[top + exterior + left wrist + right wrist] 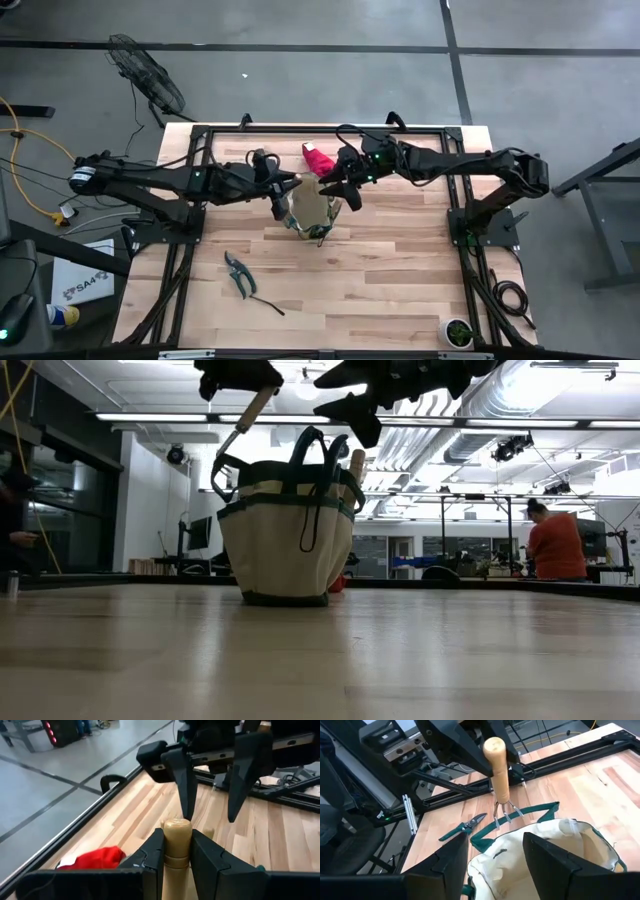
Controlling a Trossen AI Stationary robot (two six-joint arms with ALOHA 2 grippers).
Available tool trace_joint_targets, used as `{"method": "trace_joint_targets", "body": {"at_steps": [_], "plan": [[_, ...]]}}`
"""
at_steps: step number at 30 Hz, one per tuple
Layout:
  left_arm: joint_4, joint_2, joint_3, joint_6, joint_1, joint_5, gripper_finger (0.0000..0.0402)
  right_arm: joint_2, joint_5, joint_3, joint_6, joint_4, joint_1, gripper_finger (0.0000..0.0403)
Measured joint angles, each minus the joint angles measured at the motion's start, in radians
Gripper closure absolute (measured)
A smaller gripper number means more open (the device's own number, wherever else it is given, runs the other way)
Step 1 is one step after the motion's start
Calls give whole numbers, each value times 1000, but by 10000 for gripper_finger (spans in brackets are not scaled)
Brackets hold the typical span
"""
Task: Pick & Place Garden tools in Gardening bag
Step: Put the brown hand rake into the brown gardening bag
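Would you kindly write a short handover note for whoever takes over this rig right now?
Left gripper: shut on the hand rake, held tines-down over the gardening bag.
Right gripper: open, empty, above the bag's other side.
On the table: pruning shears in front of the bag, red glove behind it.
Done: one wooden handle already sticks out of the bag.
Left: lower and release the rake, then bag the shears and glove.

Hand rake [498, 780] above gardening bag [309, 209], shears [238, 273] apart.

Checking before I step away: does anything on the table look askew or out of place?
Nothing stands out. The gardening bag stands upright, the left gripper holds the hand rake above it, and the pruning shears lie flat on the table.
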Motion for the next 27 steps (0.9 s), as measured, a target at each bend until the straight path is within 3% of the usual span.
{"method": "trace_joint_targets", "body": {"at_steps": [27], "plan": [[-12,25,-4,37,1,10,343,0,21,0,0,-4,1,221]]}}
